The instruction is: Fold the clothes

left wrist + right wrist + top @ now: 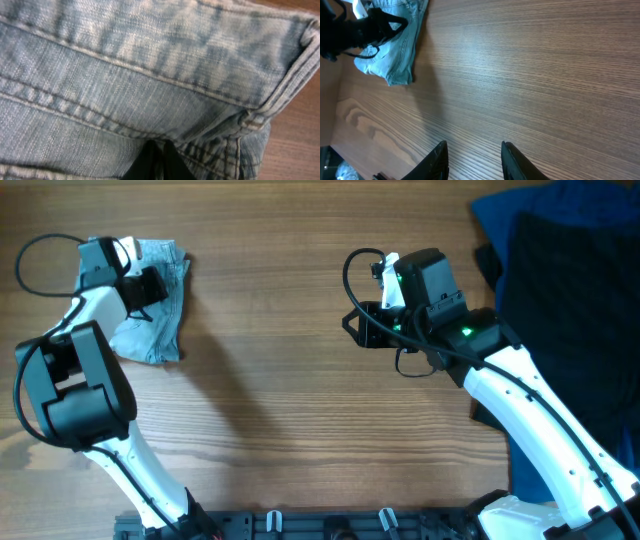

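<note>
The light blue denim shorts [152, 315] lie folded in a compact packet at the table's far left. My left gripper [148, 284] is on top of them. In the left wrist view the denim [150, 75] with its seams and hem fills the frame, and the two fingers [159, 161] are pressed together into the fabric, shut on the shorts. My right gripper [362, 326] hangs open and empty over the bare wood near the table's middle, far from the shorts. Its fingers [472, 160] show spread apart, with the shorts [400, 50] and the left arm far off at the upper left.
A large black garment [570, 310] lies at the right side of the table, over a dark blue cloth [520, 210] at the far right corner. Bare wooden tabletop [300, 410] lies between the two arms.
</note>
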